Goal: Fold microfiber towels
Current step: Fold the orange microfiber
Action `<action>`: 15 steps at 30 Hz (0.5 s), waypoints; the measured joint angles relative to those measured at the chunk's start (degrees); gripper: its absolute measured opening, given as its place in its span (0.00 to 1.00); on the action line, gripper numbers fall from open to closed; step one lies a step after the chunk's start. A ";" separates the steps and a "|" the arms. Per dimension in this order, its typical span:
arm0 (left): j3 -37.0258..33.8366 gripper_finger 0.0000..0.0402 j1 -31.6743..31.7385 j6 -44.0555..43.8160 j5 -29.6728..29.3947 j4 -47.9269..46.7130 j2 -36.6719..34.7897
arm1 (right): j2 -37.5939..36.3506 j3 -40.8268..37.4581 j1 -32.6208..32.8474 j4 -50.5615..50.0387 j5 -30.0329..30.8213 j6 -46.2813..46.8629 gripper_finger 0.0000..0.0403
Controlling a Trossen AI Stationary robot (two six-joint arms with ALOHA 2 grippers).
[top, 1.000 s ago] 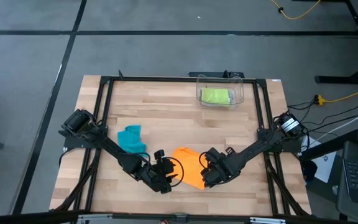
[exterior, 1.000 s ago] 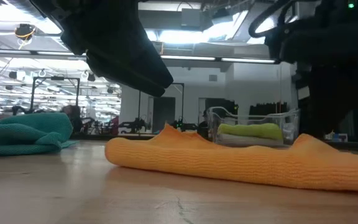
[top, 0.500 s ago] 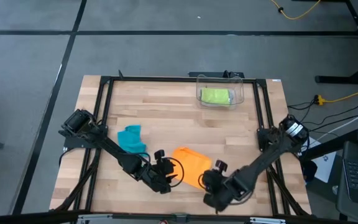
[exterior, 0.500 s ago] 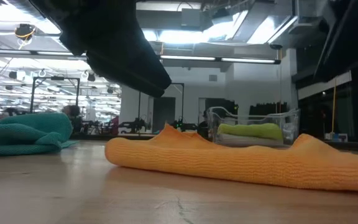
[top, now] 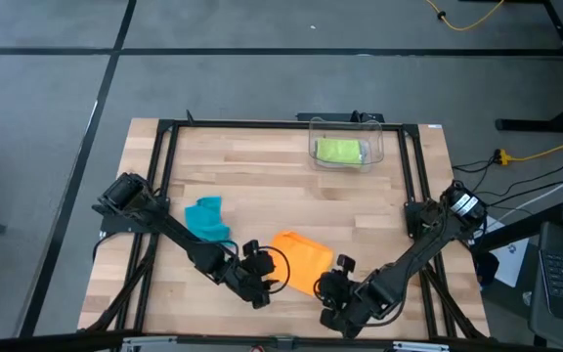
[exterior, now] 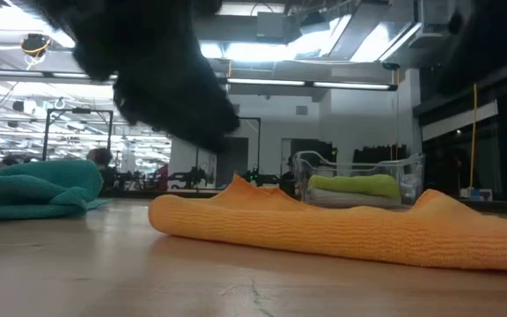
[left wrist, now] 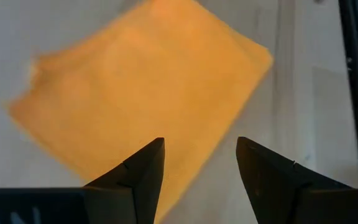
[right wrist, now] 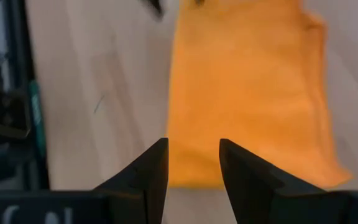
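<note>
High view shows the orange towel (top: pixel 299 262) lying folded near the table's front edge, between the left gripper (top: pixel 259 286) and the right gripper (top: pixel 335 298). Neither holds it. The left gripper's fingers (left wrist: pixel 143 168) stand apart just over the cloth's edge; the right gripper's fingers (right wrist: pixel 146 174) are parted too, hanging off the towel's near edge with nothing between them. The teal towel (top: pixel 206 217) sits crumpled beside the left arm, well apart from the clear plastic bin (top: pixel 345 145) at the table's back, which holds the lime green towel (top: pixel 339 151).

The orange cloth looks soft, light and limp, its looped pile likely to grip the pads rather than slip. It would sag if lifted by one point, so a corner or the folded edge seems the best hold.

The butcher-block tabletop (top: pixel 262 186) is smooth wood framed by black rails. Beyond it lies a lit workshop with racks and equipment.
</note>
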 joint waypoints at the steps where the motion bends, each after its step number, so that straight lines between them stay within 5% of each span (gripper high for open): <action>1: 0.07 0.48 0.10 -0.87 0.76 0.55 0.83 | 0.00 0.00 -0.12 -0.04 0.93 0.79 0.36; 9: -0.03 0.48 2.77 -3.97 -1.21 3.21 7.35 | 0.01 -0.02 -1.47 -0.11 3.16 3.77 0.36; 15: 0.24 0.48 4.16 -8.28 0.97 -8.46 6.87 | 0.01 -0.02 -1.36 -0.22 2.40 3.08 0.36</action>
